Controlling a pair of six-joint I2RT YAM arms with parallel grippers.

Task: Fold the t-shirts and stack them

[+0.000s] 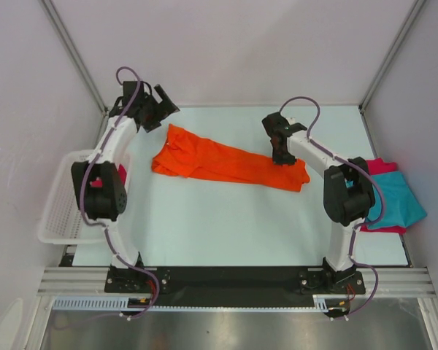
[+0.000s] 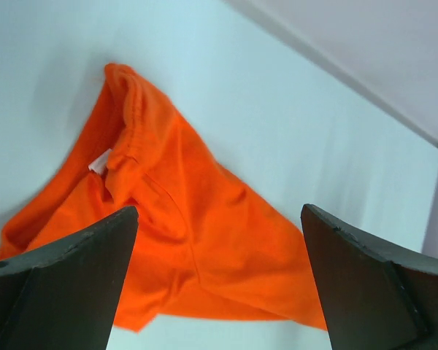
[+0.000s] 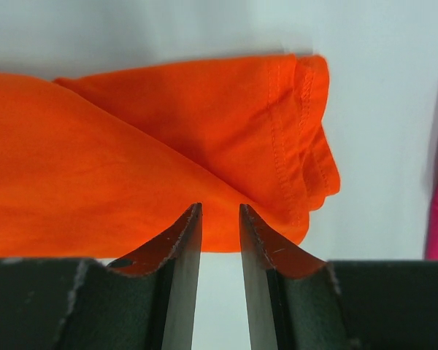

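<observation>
Orange t-shirt: bunched lengthwise into long rumpled strip, flat on bench, slanting from far left toward right; collar with white label at left end, stitched hem at right.
Teal t-shirt: atop crimson t-shirt, bench's right edge.

This looks like a robot lab: a left arm and a right arm are bolted to a metal rail by a plain white table, with bare white walls around.
</observation>
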